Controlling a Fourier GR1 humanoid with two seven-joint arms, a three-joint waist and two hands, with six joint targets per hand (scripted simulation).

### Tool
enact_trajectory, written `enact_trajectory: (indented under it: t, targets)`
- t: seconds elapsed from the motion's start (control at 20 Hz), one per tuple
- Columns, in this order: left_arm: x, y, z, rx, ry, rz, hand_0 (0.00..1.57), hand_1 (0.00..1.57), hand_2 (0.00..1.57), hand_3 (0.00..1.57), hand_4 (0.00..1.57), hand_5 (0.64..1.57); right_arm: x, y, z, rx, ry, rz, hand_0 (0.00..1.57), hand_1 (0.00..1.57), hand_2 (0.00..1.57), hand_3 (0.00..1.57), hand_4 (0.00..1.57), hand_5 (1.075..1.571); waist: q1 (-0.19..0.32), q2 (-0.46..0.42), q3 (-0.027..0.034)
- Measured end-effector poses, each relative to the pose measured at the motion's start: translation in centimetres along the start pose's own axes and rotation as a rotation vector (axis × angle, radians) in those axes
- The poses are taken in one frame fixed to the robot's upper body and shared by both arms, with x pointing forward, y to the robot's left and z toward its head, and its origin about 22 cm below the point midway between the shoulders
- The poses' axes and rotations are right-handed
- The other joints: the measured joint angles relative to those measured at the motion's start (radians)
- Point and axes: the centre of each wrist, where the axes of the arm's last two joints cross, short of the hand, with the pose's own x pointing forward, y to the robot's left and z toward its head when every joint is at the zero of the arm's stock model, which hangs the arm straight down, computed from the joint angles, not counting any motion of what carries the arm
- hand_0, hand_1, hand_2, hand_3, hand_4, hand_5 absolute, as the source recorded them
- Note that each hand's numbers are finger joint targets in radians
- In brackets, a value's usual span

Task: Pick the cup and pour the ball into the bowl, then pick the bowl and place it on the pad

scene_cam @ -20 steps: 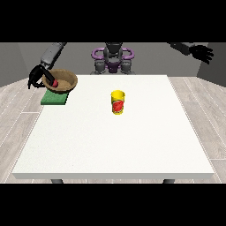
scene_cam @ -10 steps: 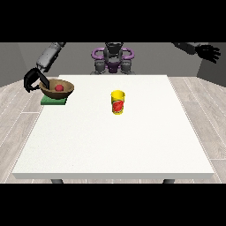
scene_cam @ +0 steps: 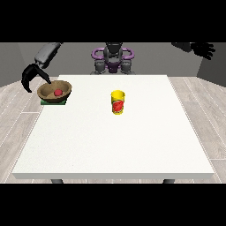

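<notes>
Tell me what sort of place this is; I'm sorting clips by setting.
Probably a bare test room for tabletop manipulation: a large white table on a pale wood-plank floor with grey walls, holding only a wooden bowl on a green pad and a yellow cup.

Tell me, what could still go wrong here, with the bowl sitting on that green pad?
The bowl covers most of the green pad, which lies at the table's left edge, so a nudge might tip it off. The hand at the view's left hangs just beside the bowl's rim; pulling away carelessly could clip it and jolt the red ball inside.
</notes>
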Motion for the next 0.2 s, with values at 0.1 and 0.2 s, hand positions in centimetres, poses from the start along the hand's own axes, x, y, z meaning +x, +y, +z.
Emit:
enact_trajectory:
  t: [0.1,0.2]
  targets:
    - [-1.2,-2.5,0.2,-0.031,0.058,0.013,0.0,0.0,0.0,0.0,0.9,1.559,0.6,-0.2,-0.2,0.017,0.03,0.025,0.0,0.0,0.0,0.1,0.27,1.378,-0.004,-0.068,0.0]
    - [-1.9,-4.3,0.1,-0.048,0.115,0.021,0.0,0.0,0.0,0.0,0.9,1.559,1.9,0.7,-0.3,0.061,0.028,0.024,0.0,0.0,0.0,0.0,0.48,1.434,-0.012,-0.134,-0.0004]
